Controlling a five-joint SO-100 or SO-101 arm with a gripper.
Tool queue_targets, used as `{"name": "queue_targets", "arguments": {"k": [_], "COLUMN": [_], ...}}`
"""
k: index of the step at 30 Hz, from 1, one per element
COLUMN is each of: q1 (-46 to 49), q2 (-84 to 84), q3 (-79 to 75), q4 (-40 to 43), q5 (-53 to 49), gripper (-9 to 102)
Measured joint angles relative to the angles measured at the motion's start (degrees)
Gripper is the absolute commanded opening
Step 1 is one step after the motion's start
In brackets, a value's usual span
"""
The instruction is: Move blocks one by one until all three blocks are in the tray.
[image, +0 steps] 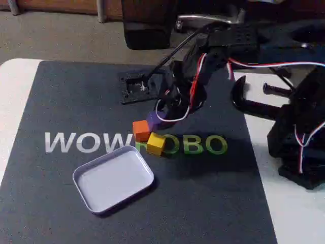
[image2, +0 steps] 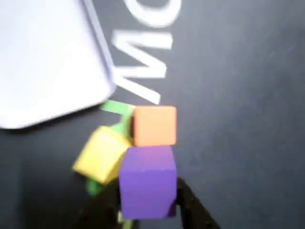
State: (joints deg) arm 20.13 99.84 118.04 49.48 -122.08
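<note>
Dark lettered mat [image: 76, 101]: gripper [image2: 147, 210] pinches the purple block [image2: 147, 179]; orange block [image2: 155, 125] just ahead, yellow block [image2: 101, 153] beside, tray [image2: 43, 62] beyond.

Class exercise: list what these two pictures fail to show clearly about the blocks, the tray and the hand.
- Purple block: partly hidden by the arm, fixed view.
- Hand: fingertips hidden behind the purple block and cut off by the bottom edge, wrist view; lift unclear.
- Tray: cut off top-left, blurred, wrist view.

In your fixed view the three blocks [image: 148, 131] cluster just behind the tray [image: 112, 178]. The rearmost seems to sit between your gripper's [image2: 147, 205] fingers.
</note>
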Motion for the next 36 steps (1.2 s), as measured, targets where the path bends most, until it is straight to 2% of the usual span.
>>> {"name": "queue_targets", "arguments": {"k": [9, 16, 24, 36], "q1": [-8.6, -15.7, -18.8, -18.4], "q2": [5.4, 5.3, -4.0, -19.2], "q3": [0.0, 0.0, -0.8, -12.5], "q4": [1.7, -1.7, -9.4, -10.0], "q5": [2.3, 5.1, 7.0, 9.6], "gripper": [7, 7, 7, 9]}}
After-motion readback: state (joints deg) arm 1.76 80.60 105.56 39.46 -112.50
